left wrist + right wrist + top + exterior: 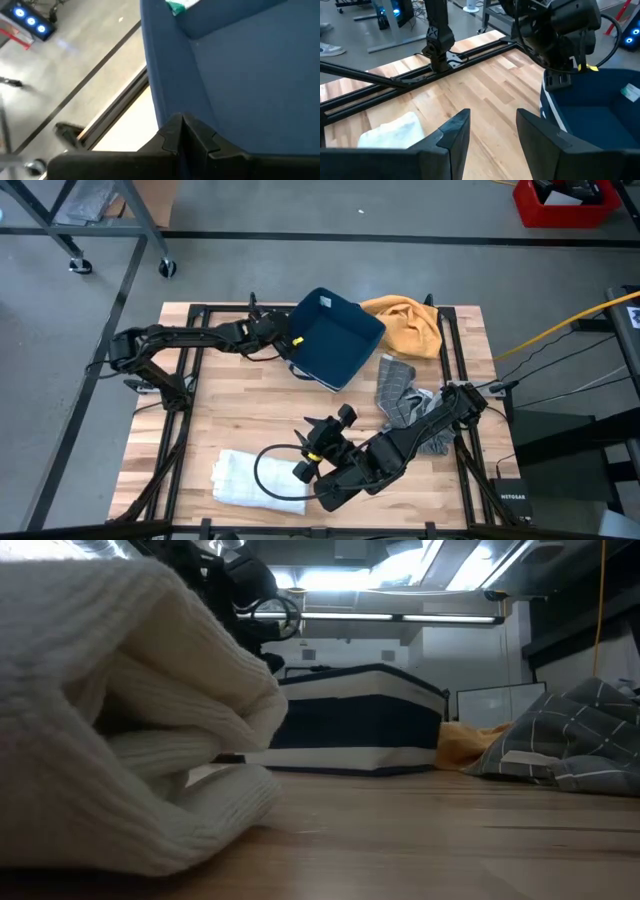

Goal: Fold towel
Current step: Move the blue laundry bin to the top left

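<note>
The left gripper is sitting in the upper middle of the high view with its jaws closed tight on the near-left rim of the blue bin, and in the left wrist view the two dark fingers are pinching together over the edge of that blue wall. The right gripper is hovering in the lower middle of the high view with its jaws standing apart and nothing between them; in the right wrist view its fingers are spreading over bare wood. The white towel, already lying as a folded bundle, is resting on the table at the lower left of the high view, just beside the right gripper, and it is filling the left half of the low view. In the right wrist view the same towel is showing at the lower left, with the bin at the right. A yellow cloth is lying to the right of the bin in the high view, touching it, and a grey checked cloth is lying below that, right of centre.
</note>
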`<state>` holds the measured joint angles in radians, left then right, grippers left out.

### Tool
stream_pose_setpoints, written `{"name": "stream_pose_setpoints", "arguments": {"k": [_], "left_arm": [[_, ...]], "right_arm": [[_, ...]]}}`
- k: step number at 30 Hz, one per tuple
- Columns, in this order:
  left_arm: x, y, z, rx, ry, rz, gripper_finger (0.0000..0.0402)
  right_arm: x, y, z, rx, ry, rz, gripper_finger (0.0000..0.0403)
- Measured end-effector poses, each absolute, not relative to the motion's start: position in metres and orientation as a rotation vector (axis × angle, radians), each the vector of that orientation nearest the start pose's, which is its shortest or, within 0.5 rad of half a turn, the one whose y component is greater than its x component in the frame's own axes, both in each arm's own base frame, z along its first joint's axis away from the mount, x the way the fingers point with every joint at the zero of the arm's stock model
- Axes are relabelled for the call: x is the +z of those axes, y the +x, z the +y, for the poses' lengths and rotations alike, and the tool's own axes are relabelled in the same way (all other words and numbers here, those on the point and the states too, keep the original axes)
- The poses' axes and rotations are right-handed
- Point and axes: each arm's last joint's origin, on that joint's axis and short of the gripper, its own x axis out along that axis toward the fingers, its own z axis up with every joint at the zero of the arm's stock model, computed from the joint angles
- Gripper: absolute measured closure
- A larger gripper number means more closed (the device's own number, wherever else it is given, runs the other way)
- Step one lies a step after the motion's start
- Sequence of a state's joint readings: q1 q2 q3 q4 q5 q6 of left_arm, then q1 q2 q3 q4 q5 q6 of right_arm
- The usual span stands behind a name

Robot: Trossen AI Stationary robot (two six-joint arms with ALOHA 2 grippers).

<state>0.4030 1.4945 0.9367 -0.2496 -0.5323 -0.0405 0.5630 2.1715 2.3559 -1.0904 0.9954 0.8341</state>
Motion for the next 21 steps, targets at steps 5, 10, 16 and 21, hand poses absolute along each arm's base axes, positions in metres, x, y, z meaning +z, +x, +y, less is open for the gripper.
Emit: {"name": "stream_pose_setpoints", "arguments": {"k": [5,10,16,21], "left_arm": [[0.216,0.266,0.130,0.916,0.077,0.942,0.0396],[0.212,0.258,0.124,0.896,0.074,1.047,0.0396],[0.206,0.254,0.107,0.862,0.051,1.140,0.0396],[0.205,0.261,0.091,0.805,0.043,1.114,0.0396]], "right_arm": [[0.359,0.394,0.221,-0.604,0.161,0.439,0.0237],[0.359,0.394,0.221,-0.591,0.167,0.452,0.0237],[0.358,0.394,0.221,-0.588,0.169,0.456,0.0237],[0.358,0.394,0.221,-0.588,0.161,0.459,0.0237]]}}
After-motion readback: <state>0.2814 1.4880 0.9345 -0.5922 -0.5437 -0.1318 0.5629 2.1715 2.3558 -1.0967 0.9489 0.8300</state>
